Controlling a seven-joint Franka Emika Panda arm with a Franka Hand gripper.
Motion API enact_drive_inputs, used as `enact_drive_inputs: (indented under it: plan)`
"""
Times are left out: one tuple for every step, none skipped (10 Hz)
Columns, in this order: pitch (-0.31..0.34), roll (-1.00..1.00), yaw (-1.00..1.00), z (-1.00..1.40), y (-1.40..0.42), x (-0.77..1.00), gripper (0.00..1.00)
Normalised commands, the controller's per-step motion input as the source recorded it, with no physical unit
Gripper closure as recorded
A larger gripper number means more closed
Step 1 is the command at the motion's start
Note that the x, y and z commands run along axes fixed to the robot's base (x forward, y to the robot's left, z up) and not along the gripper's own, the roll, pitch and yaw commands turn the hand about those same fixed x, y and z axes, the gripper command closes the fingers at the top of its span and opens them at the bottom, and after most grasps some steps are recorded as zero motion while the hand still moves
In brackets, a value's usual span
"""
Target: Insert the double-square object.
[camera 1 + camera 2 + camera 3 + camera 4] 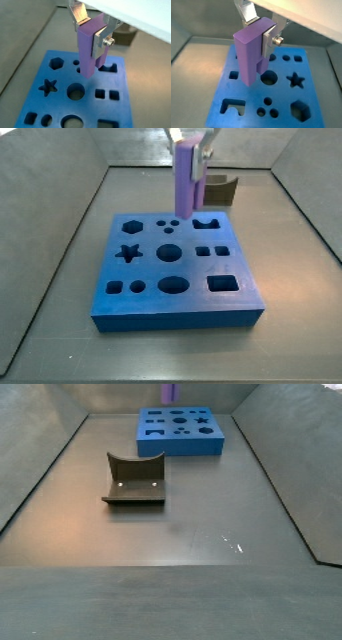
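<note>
My gripper (pixel 90 35) is shut on the double-square object (pixel 87 55), a slim light-purple peg made of two joined square bars. The silver fingers clamp its upper part and it hangs upright. It shows in both wrist views (pixel 248 55). In a side view the peg (pixel 187 183) hangs from the gripper (pixel 194 143) over the far part of the blue board (pixel 187 268), with its lower end well above the surface. The board's pair of small square holes (pixel 211 251) lies nearer the front right. In a side view only the peg's lower end (pixel 170 392) shows above the board (pixel 181 446).
The blue board (pixel 60 77) has several shaped holes: a hexagon, a star, circles and squares. The dark fixture (pixel 134 479) stands on the grey floor apart from the board; it also shows behind the board in a side view (pixel 221 190). Grey walls enclose the floor.
</note>
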Motion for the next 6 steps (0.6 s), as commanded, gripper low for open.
enact_drive_inputs:
  plan:
    - [-0.036,-0.05,-1.0,-0.45,0.0,0.0,1.0]
    - [-0.036,-0.05,-1.0,-0.45,0.0,0.0,1.0]
    - [-0.039,-0.05,-1.0,-0.45,0.0,0.0,1.0]
    - [-0.024,-0.05,-0.95,-0.49,0.0,0.03,1.0]
    - [-0.026,-0.04,-0.96,-0.49,0.0,0.01,1.0]
    - [-0.009,-0.06,-0.93,-0.43,-0.01,0.04,1.0]
